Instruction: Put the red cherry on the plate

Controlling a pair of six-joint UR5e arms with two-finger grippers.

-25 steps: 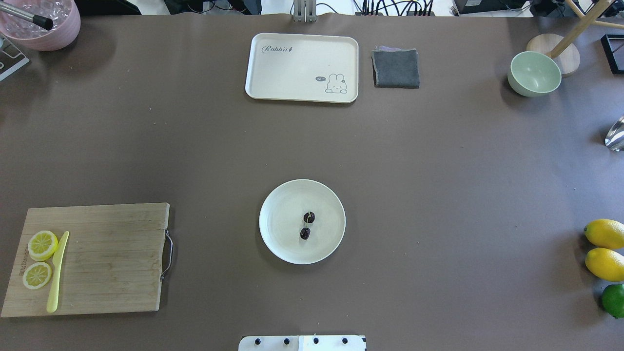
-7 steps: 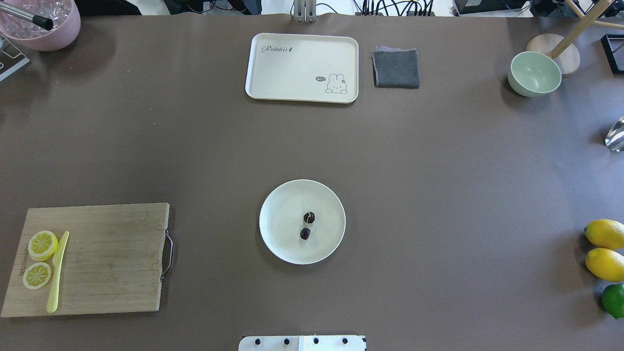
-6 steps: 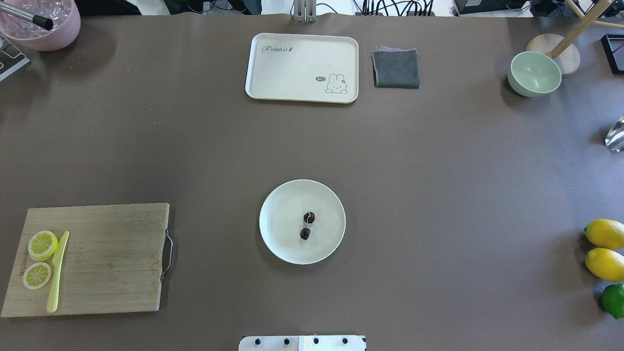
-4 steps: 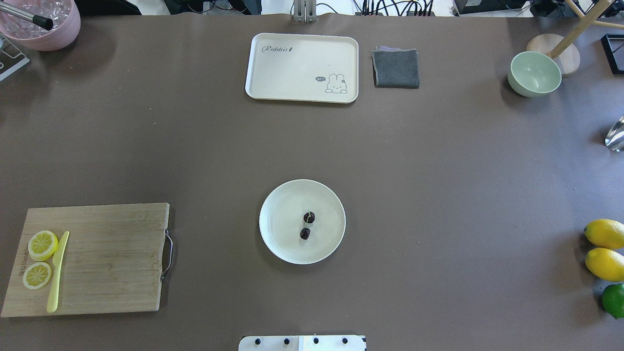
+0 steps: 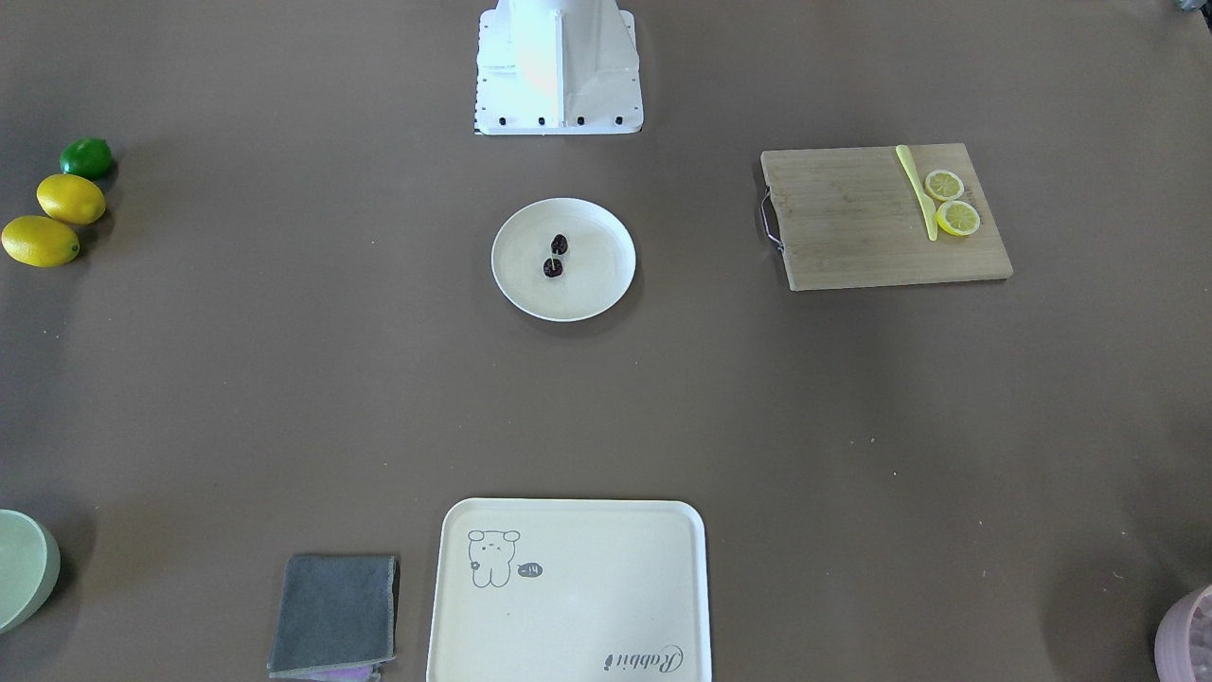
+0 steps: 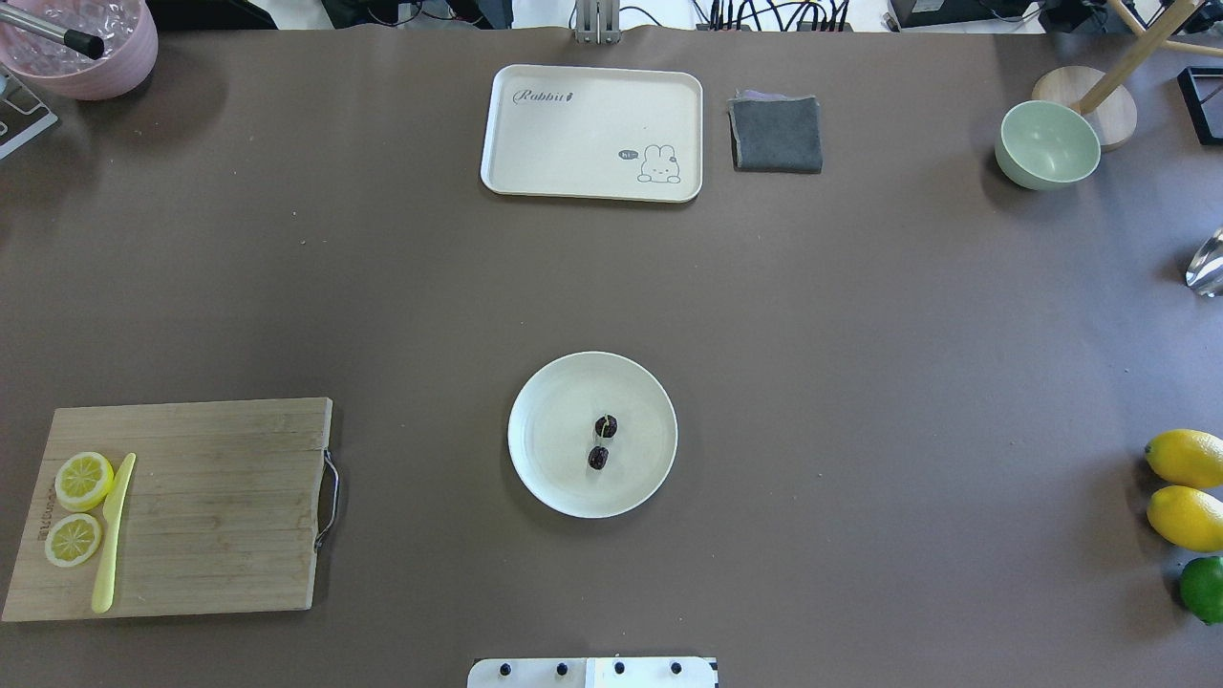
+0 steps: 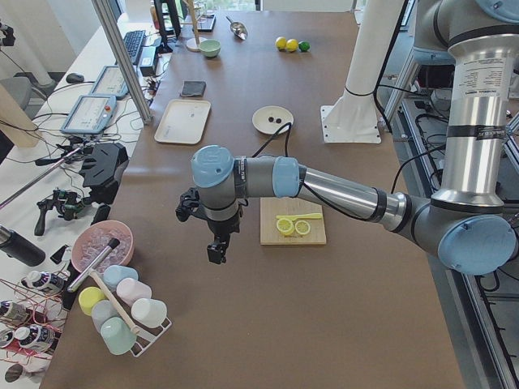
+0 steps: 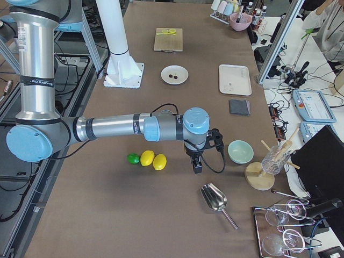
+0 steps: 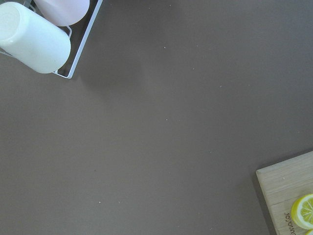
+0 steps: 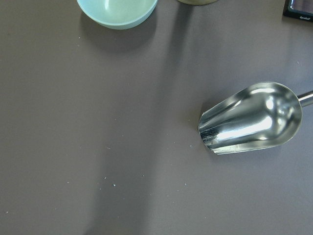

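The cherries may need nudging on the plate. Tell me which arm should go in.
Right, narrowly. The red cherry already lies on the plate; both grippers hang at opposite table ends. The right gripper would cross only tabletop; the left gripper would likely cross the cutting board.

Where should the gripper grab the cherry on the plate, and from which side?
Probably come straight down and pinch one fruit of the cherry across its sides; it lies low near the plate's middle, and the raised rim hinders a sideways approach.

Cutting board (image 6: 210,506) lower left, lemon slices (image 6: 83,481) and knife (image 6: 113,532) on it. Tray (image 6: 592,124) top centre, grey cloth (image 6: 776,134) beside. Bowl (image 6: 1047,143) upper right.
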